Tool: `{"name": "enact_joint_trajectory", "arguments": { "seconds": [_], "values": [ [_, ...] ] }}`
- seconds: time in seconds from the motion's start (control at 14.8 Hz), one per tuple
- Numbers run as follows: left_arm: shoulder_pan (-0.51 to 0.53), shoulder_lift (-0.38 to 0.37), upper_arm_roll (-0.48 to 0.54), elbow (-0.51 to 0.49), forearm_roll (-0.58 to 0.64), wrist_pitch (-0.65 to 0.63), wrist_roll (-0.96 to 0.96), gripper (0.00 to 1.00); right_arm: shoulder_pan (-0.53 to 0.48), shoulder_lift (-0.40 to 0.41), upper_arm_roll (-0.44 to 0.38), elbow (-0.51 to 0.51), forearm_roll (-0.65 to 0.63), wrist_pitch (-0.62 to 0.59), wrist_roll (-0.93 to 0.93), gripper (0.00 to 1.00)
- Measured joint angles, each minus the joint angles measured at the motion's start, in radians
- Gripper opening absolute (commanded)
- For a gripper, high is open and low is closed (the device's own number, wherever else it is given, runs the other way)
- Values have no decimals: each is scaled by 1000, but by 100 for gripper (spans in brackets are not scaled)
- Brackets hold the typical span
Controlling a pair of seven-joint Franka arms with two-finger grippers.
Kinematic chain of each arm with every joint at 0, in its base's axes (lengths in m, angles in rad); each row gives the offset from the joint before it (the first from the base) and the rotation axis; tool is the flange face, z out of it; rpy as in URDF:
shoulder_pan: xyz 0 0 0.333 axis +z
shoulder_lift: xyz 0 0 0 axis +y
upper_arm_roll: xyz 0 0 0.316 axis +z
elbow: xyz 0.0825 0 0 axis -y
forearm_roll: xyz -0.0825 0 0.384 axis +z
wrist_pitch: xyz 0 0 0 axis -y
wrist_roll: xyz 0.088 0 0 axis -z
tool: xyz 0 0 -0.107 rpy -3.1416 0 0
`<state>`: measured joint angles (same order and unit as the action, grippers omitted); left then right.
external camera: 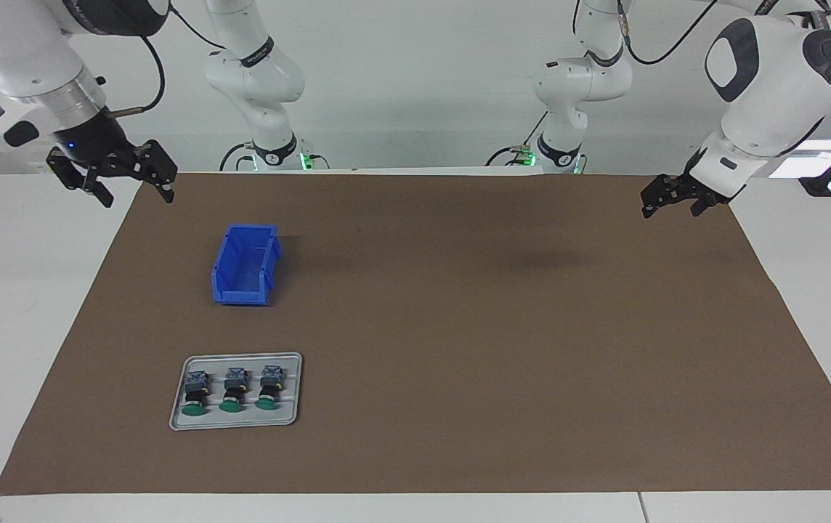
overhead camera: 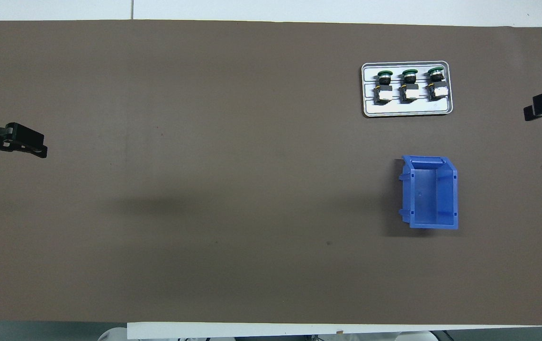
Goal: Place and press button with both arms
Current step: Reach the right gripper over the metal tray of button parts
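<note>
Three alike green-capped buttons lie side by side on a small grey tray [external camera: 292, 363], toward the right arm's end of the table; the middle button [external camera: 232, 390] also shows in the overhead view [overhead camera: 409, 85]. My right gripper [external camera: 134, 195] hangs open and empty in the air over the mat's corner at its own end; only its tip shows in the overhead view [overhead camera: 536, 106]. My left gripper [external camera: 671, 211] hangs open and empty over the mat's edge at the left arm's end, and shows in the overhead view [overhead camera: 39, 144]. Both are well apart from the buttons.
An empty blue bin [external camera: 245, 265] stands nearer to the robots than the tray, and shows in the overhead view [overhead camera: 432, 192]. A brown mat [external camera: 495, 349] covers the white table. The grey tray also shows in the overhead view [overhead camera: 406, 110].
</note>
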<state>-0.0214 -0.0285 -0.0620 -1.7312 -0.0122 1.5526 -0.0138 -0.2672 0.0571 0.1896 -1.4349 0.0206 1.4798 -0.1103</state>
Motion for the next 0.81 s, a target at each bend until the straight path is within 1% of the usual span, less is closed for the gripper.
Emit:
{"name": "enact_joint_trajectory", "arguments": {
  "seconds": [0.34, 0.54, 0.61, 0.68, 0.74, 0.81],
  "values": [
    [0, 0, 0, 0, 0, 0, 0, 100, -6, -1, -3, -1, 0, 33, 0, 99],
    [0, 0, 0, 0, 0, 0, 0, 100, -6, -3, 0, -10, 0, 7, -13, 99],
    [0, 0, 0, 0, 0, 0, 0, 100, -4, -7, 1, -20, 0, -5, -26, 97],
    [0, 0, 0, 0, 0, 0, 0, 100, -3, -14, 2, -34, 1, -8, -47, 96],
    [0, 0, 0, 0, 0, 0, 0, 100, -2, -23, 2, -55, 5, 5, -68, 96],
    [0, 0, 0, 0, 0, 0, 0, 100, 2, -34, 3, -83, 13, 45, -84, 95]
  ]
}}
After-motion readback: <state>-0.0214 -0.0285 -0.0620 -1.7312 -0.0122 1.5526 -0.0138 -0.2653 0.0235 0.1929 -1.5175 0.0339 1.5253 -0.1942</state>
